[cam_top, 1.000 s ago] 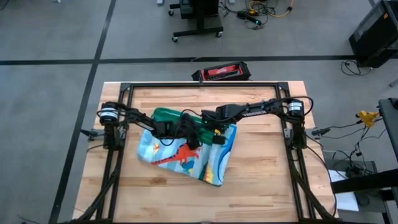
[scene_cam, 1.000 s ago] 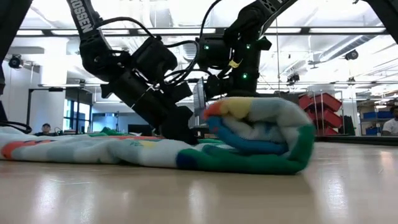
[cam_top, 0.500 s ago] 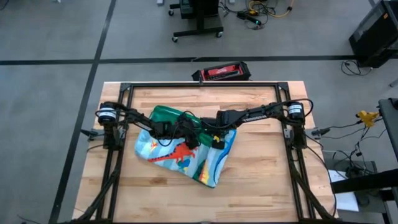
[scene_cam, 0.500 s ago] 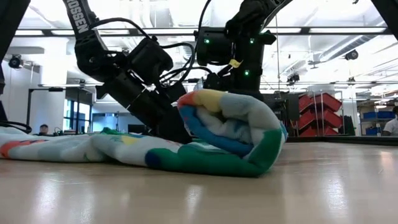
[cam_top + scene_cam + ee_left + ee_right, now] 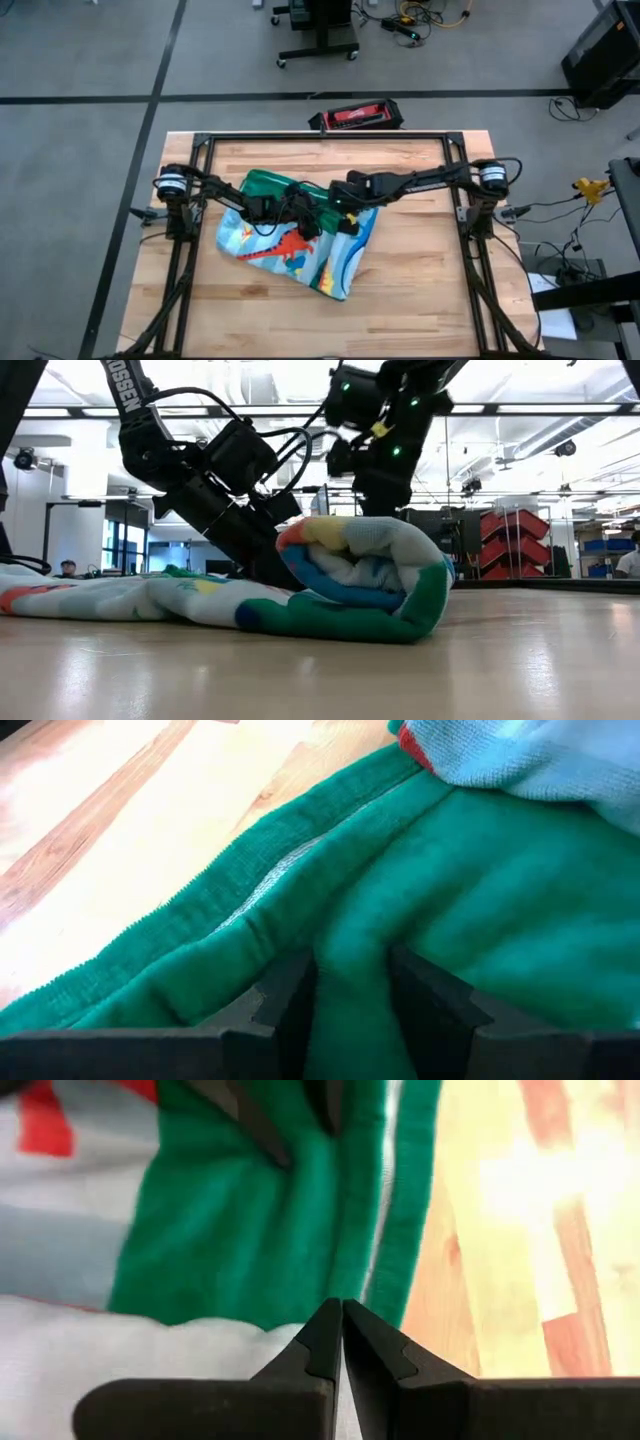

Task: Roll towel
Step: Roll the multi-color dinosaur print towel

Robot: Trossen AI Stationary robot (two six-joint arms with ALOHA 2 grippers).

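One towel point(image 5: 300, 250) lies on the wooden table point(image 5: 420, 290), left of centre, with its right edge rolled over into a thick fold and the rest spread flat toward the near-left. Two arms meet over that rolled edge. The left gripper point(image 5: 350, 995) is clenched on a ridge of the towel's green border, while the right gripper point(image 5: 342, 1342) hangs just above the roll, jaws pressed together with nothing between them.

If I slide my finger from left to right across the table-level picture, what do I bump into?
Flat part of the towel → left arm → rolled end of the towel → red bins.
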